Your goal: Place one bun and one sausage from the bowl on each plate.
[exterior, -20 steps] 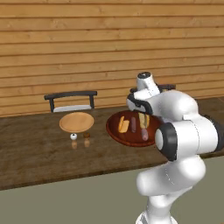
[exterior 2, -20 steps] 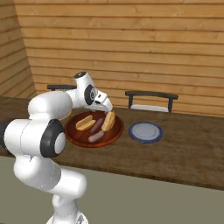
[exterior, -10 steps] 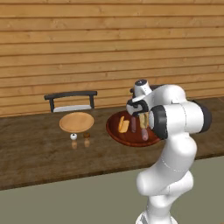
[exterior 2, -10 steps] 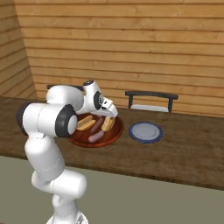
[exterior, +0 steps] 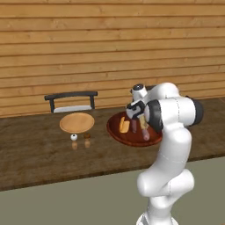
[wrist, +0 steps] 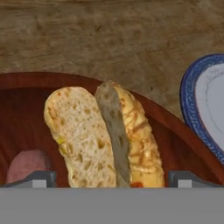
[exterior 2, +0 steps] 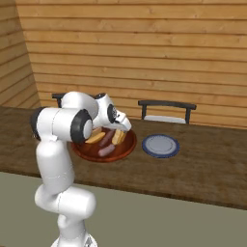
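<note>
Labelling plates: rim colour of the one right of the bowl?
Blue rim on the plate, pale grey centre; clearest in hand view.

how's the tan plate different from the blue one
The tan plate is plain light wood; the blue plate is pale grey with a darker blue rim. They sit on opposite sides of the dark bowl. Two small shakers stand just in front of the tan plate; nothing stands by the blue one. Both are round, smaller than the bowl, with no food on them.

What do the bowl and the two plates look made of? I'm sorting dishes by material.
Bowl: seemingly dark reddish-brown wood, slight sheen on its rim. Tan plate: likely light wood, matte, no clear grain. Blue-rimmed plate: probably glazed ceramic, smooth pale centre.
</note>
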### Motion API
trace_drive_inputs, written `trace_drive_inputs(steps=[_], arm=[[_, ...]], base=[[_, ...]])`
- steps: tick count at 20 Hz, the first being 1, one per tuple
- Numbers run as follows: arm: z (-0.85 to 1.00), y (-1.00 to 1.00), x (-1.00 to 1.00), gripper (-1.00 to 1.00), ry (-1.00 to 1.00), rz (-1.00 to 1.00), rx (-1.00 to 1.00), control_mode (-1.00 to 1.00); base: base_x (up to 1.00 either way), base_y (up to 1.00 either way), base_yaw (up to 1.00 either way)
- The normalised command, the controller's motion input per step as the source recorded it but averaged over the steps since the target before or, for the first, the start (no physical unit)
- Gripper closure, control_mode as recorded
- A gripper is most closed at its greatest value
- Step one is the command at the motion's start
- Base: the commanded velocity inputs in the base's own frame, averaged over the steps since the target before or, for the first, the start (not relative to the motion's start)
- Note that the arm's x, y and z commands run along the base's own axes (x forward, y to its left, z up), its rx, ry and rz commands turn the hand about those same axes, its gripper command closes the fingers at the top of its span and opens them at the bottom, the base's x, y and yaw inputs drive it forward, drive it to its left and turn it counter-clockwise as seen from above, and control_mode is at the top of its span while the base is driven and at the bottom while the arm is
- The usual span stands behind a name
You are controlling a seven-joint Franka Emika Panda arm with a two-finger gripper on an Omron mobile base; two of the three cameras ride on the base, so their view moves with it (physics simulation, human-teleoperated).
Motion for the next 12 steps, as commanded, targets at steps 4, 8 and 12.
trace_drive_inputs(steps=[4, 8, 12], arm=[[-0.33, -0.02, 0.19, -1.0, 0.01, 0.0, -0.05, -1.0], [-0.24, -0.11, 0.01, 1.0, 0.0, 0.0, -0.03, -1.0], [0.0, -0.08, -0.03, 1.0, -0.02, 0.0, 0.0, -1.0]], base=[[0.0, 0.0, 0.0], [0.0, 0.0, 0.0], [0.0, 0.0, 0.0]])
